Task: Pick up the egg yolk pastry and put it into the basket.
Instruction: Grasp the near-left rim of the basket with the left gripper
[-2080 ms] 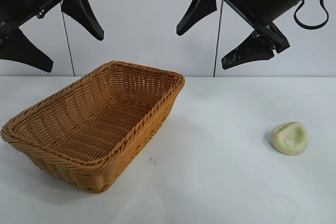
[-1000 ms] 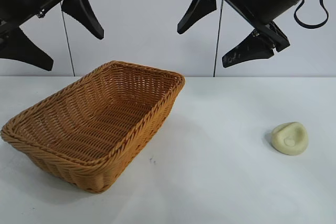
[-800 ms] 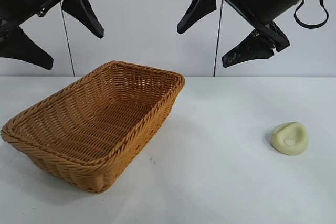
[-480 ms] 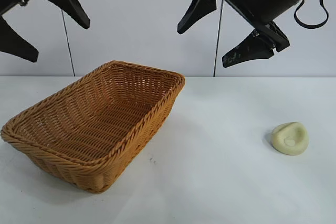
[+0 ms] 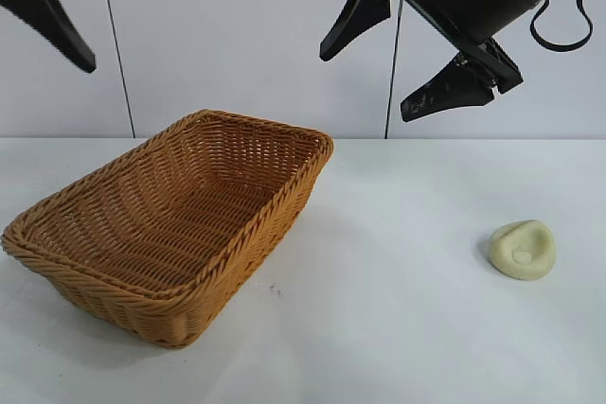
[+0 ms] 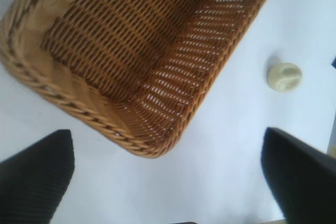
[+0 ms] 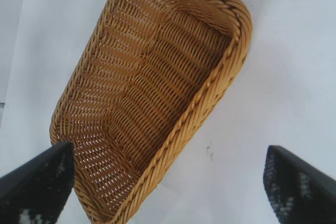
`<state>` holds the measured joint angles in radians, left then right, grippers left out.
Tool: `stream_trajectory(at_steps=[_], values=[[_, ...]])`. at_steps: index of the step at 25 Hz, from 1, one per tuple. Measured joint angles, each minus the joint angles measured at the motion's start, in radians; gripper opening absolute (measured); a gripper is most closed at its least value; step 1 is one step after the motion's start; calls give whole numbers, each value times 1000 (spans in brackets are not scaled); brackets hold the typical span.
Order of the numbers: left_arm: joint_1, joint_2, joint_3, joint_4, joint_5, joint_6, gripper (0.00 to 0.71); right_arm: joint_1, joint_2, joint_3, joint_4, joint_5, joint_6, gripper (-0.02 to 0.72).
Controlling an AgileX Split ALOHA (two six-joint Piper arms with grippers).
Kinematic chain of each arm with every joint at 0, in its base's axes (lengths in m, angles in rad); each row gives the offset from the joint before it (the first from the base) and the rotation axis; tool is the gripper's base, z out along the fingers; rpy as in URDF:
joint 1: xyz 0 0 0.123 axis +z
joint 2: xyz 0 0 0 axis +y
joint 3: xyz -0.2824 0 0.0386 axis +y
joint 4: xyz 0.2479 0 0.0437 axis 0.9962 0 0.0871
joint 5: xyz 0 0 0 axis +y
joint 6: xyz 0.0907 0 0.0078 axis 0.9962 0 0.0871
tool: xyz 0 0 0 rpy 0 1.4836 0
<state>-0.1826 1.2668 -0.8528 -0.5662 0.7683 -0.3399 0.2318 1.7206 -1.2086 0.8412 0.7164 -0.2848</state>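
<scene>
Egg yolk pastry (image 5: 523,250) lies on the white surface (image 5: 398,328), dented top up, at about 4 o'clock in the exterior view, untouched. The left wrist view shows it too (image 6: 284,76), small and well apart from the basket's near corner.

Right gripper (image 5: 405,52) hangs high above the surface, at roughly 11 o'clock from the pastry, well apart from it. Its fingers (image 5: 352,14) stand wide apart and hold nothing; the pastry lies outside the gap between them and far below it.

Basket (image 5: 170,219) sits at 8 o'clock on the surface, well apart from the pastry, nothing visible inside. The right wrist view looks down into its woven floor (image 7: 157,87).

Left gripper (image 5: 43,7) is at the 10 o'clock corner of the exterior view, only one finger showing there. The left wrist view shows both fingers (image 6: 31,179) spread wide, holding nothing, above the basket's corner.
</scene>
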Motion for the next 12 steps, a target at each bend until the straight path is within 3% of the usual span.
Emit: stream_trajectory(at_steps=[12], values=[[0, -4, 114, 152, -143, -486, 692, 0, 0, 0, 0, 0, 0, 697]])
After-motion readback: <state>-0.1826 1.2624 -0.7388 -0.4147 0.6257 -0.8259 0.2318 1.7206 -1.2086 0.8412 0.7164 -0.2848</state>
